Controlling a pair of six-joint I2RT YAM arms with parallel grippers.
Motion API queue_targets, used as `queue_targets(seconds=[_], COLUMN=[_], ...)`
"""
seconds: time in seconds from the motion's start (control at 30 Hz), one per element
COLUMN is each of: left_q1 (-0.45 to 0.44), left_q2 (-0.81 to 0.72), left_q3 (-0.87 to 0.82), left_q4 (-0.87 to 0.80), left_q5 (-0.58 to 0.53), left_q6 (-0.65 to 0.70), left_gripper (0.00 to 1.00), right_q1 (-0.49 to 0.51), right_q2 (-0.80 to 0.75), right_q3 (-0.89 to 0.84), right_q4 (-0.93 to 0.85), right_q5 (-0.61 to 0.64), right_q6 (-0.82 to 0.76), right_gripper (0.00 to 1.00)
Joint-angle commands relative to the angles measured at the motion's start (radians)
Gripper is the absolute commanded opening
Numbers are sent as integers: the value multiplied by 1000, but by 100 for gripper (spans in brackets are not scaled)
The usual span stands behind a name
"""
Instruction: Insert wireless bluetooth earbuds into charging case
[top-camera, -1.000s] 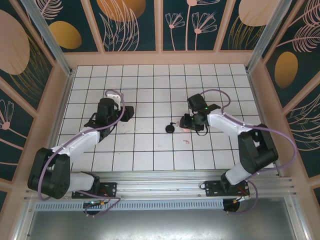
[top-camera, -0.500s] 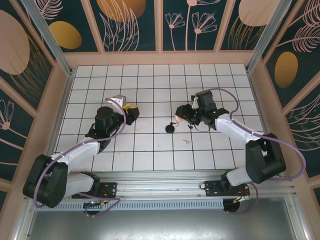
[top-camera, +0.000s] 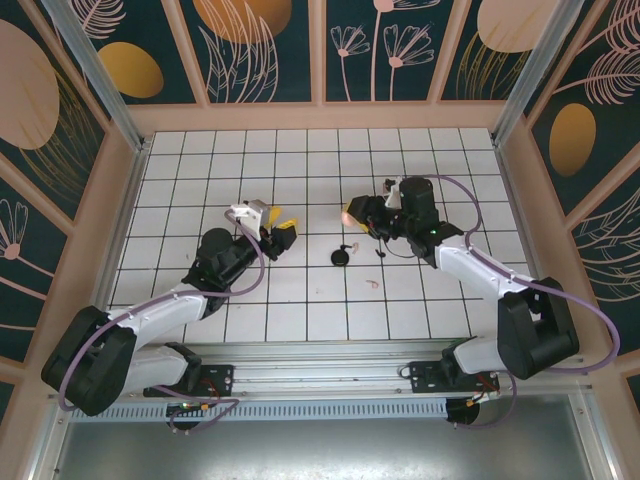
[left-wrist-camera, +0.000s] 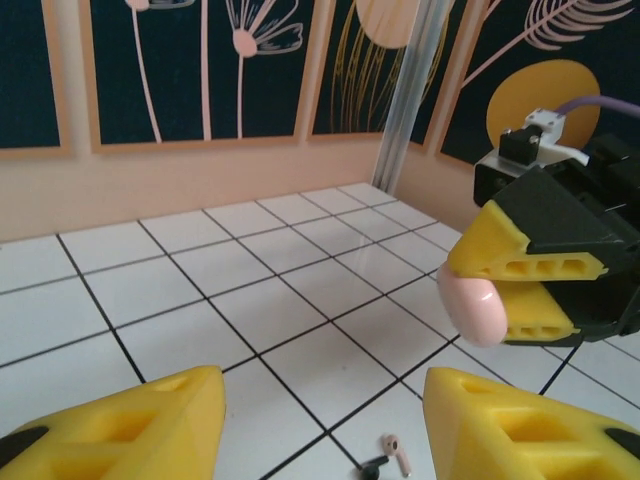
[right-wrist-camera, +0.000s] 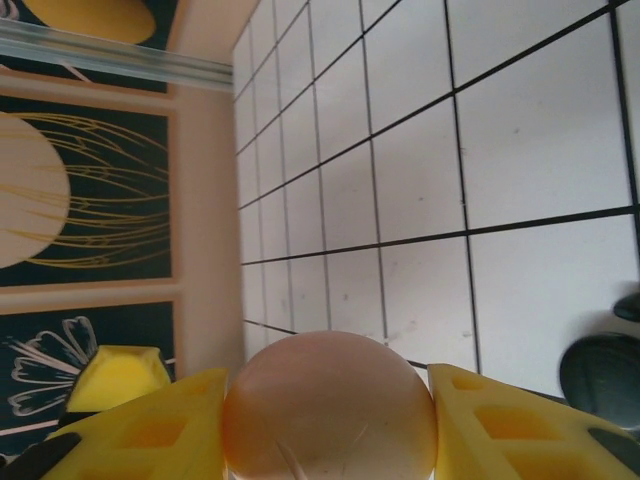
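Note:
My right gripper (top-camera: 352, 212) is shut on the pale-pink rounded charging case (right-wrist-camera: 330, 410) and holds it above the table, right of centre. The left wrist view shows that case (left-wrist-camera: 475, 300) sticking out of the right gripper (left-wrist-camera: 520, 290). One tiny pink earbud (top-camera: 350, 247) lies beside a black disc (top-camera: 340, 257) and appears in the left wrist view as an earbud (left-wrist-camera: 398, 453). A second earbud (top-camera: 373, 284) lies nearer the front. My left gripper (top-camera: 283, 232) hovers left of the case, open, with nothing between its fingers (left-wrist-camera: 322, 390).
The black disc (right-wrist-camera: 600, 375) lies on the white gridded table (top-camera: 300, 160) below the held case. Peach walls with dark floral panels (top-camera: 320, 115) enclose the table on three sides. The arms' bases sit on the metal rail (top-camera: 320, 375) at the front.
My right gripper has lifted from the table with the case and swung left and away. My left gripper has moved right, toward the centre and the case.

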Motion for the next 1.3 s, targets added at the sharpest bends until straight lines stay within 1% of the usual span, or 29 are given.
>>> queue_targets(seconds=[0.0,0.43,0.93,1.27], left_q1=[-10,-35,-56,-58], left_q2=[0,-3,5,-7], left_q3=[-7,-42,-55,-72], left_q4=[89,196,235,259], left_q5=[-8,0,-16,-32], left_q6=[20,3,18,24], left_gripper=[55,55,56,58], right_q1=[-6,8,46,64], right_q2=[-13,8,41,39], right_q3=[-22,-45,-46,-72], right_q4=[125,281,407,496], right_q5=[-34,-37,-15,27], right_q6=[74,180,269,349], right_gripper=[45,44,43,43])
